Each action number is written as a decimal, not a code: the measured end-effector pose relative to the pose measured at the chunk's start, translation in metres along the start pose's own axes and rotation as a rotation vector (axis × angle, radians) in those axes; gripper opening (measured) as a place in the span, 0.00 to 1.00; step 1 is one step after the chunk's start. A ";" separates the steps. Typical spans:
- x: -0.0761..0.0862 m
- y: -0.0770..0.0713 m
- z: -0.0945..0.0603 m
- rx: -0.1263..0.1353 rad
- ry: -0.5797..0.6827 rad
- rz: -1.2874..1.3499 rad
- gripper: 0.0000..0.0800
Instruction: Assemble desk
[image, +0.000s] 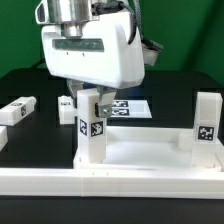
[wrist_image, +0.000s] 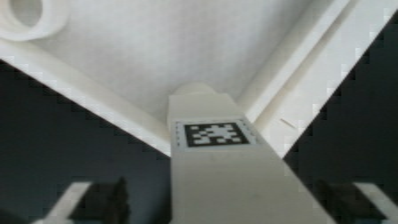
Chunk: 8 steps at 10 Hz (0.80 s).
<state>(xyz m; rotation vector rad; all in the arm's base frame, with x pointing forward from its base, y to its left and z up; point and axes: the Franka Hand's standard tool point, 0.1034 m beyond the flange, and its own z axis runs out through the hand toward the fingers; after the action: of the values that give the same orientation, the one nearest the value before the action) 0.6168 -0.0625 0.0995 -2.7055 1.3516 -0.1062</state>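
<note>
Long white border rail (image: 120, 185) fills six o'clock of the exterior view, closest to the lens. Just behind it, the desk's flat white rimmed plastic slab (image: 140, 158) lies on the black surface (image: 25, 88). A white square-section tagged centre leg (image: 92, 130) stands upright on the slab under the arm, and a matching second leg (image: 207, 122) stands at three o'clock. A loose third leg (image: 18, 110) lies at nine o'clock. The fingers (wrist_image: 89, 200) are spread, flanking the centre leg without touching it.
</note>
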 end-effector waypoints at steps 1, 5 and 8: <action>0.000 0.000 0.000 -0.003 0.002 -0.085 0.80; -0.003 -0.002 0.000 -0.011 -0.001 -0.506 0.81; -0.003 -0.003 0.000 -0.011 -0.001 -0.818 0.81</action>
<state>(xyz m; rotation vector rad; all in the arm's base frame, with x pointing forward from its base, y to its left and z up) 0.6174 -0.0579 0.1000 -3.0641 0.1666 -0.1613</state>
